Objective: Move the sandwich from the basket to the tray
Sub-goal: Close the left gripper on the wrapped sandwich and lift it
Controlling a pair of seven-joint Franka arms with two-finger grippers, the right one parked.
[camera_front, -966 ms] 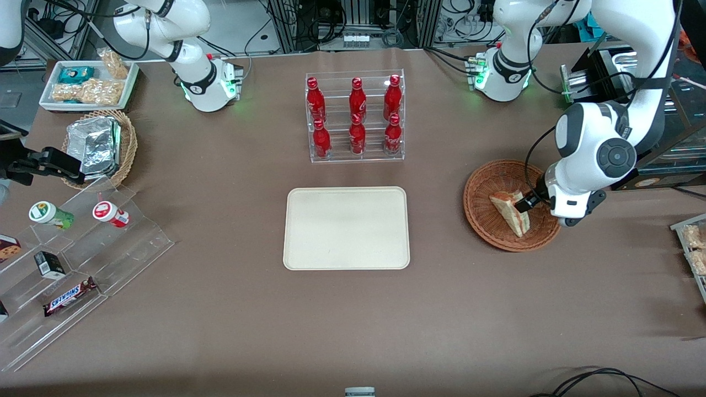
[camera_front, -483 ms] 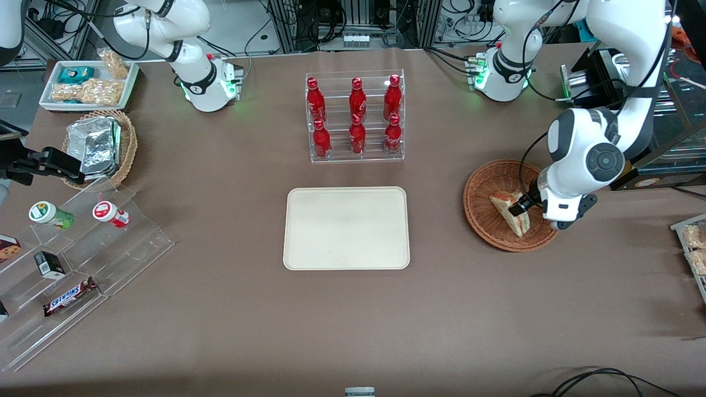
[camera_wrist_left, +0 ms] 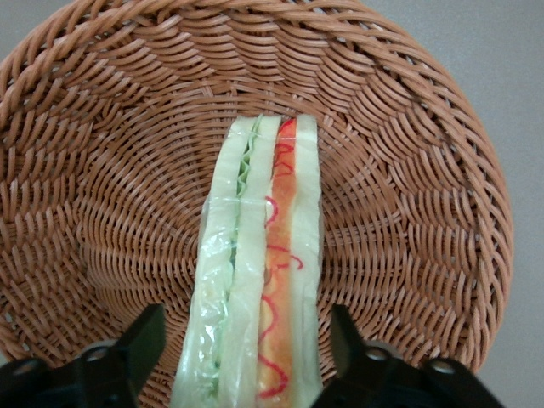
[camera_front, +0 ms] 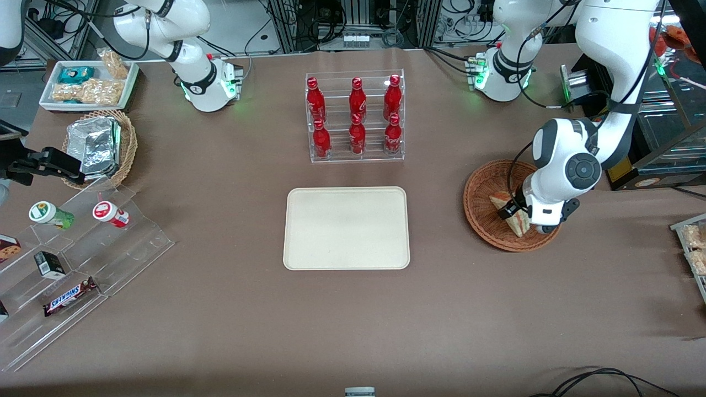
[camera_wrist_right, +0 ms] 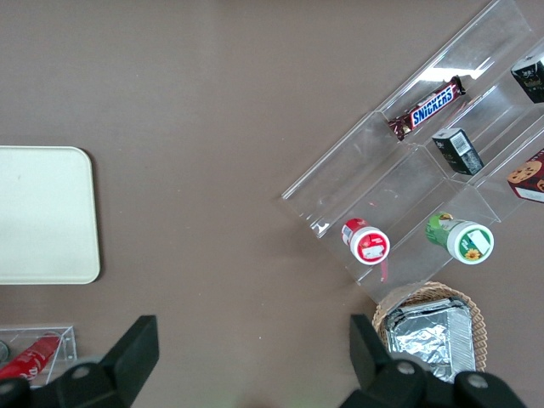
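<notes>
The sandwich, a wrapped wedge with pale green and orange filling, lies in the reddish-brown wicker basket. My left gripper is open low in the basket, one finger on each side of the wedge, with small gaps to it. In the front view the sandwich shows partly under the gripper, inside the basket at the working arm's end of the table. The cream tray lies bare at mid-table.
A clear rack of red bottles stands farther from the front camera than the tray. Toward the parked arm's end are a tan basket of foil packets, a white snack tray and a clear stepped stand.
The left arm has lowered and shifted toward the tray over the last second, bringing the gripper down around the sandwich. The sandwich has not moved.
</notes>
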